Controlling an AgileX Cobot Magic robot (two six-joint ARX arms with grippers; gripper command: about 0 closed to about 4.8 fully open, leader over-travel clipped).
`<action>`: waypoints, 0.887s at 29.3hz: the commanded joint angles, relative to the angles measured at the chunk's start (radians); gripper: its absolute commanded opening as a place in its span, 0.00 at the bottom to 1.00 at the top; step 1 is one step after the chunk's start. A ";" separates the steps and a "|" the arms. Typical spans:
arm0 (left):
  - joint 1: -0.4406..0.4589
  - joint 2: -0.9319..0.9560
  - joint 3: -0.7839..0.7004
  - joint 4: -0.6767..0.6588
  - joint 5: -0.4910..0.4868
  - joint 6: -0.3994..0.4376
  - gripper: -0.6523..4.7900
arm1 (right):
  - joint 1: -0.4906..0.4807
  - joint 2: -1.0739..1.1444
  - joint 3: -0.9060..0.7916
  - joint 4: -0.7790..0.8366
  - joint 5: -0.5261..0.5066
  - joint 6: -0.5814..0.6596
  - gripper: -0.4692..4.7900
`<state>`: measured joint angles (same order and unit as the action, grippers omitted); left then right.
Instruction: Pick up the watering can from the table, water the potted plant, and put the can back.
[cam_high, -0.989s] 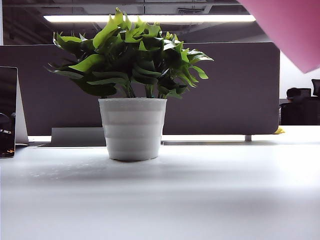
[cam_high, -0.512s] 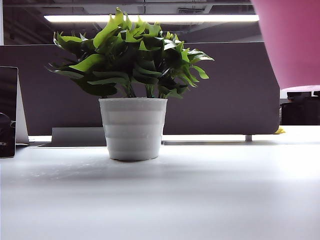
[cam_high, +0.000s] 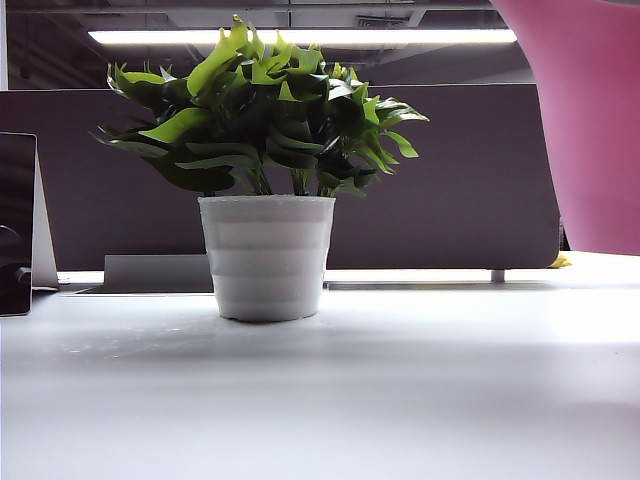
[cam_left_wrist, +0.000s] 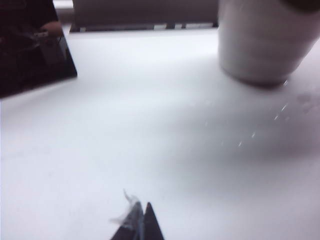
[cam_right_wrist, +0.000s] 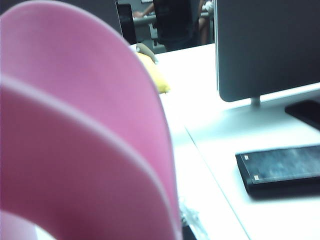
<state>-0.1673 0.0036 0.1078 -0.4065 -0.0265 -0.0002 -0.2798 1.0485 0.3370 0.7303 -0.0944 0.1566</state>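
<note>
The potted plant (cam_high: 265, 150), bushy and green in a white ribbed pot (cam_high: 266, 257), stands on the white table (cam_high: 320, 390) left of centre. The pink watering can (cam_high: 595, 130) hangs upright at the right edge of the exterior view, away from the plant; whether its base touches the table I cannot tell. Its body (cam_right_wrist: 80, 130) fills most of the right wrist view, where my right gripper (cam_right_wrist: 172, 231) is shut on it, fingers mostly hidden. My left gripper (cam_left_wrist: 138, 220) is shut and empty low over bare table, with the pot (cam_left_wrist: 260, 45) ahead of it.
A dark partition screen (cam_high: 470, 170) runs behind the table. A black flat device (cam_high: 15, 225) leans at the left edge. Another black flat device (cam_right_wrist: 280, 167) lies near the can, by a screen on a foot (cam_right_wrist: 265, 45) and a yellow object (cam_right_wrist: 152, 75).
The watering can has come down at the right edge and turned from tilted to upright. The plant has not moved.
</note>
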 joint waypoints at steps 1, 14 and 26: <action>0.003 0.001 -0.034 0.010 0.004 0.000 0.11 | 0.000 0.081 0.011 0.212 0.002 0.023 0.09; 0.003 0.000 -0.064 0.121 0.004 0.000 0.11 | 0.002 0.302 0.016 0.379 -0.001 -0.065 0.09; 0.003 0.000 -0.099 0.232 0.004 0.000 0.11 | 0.003 0.420 0.016 0.472 -0.018 -0.110 0.09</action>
<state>-0.1642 0.0036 0.0147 -0.1745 -0.0257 -0.0006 -0.2787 1.4708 0.3439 1.1419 -0.1040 0.0502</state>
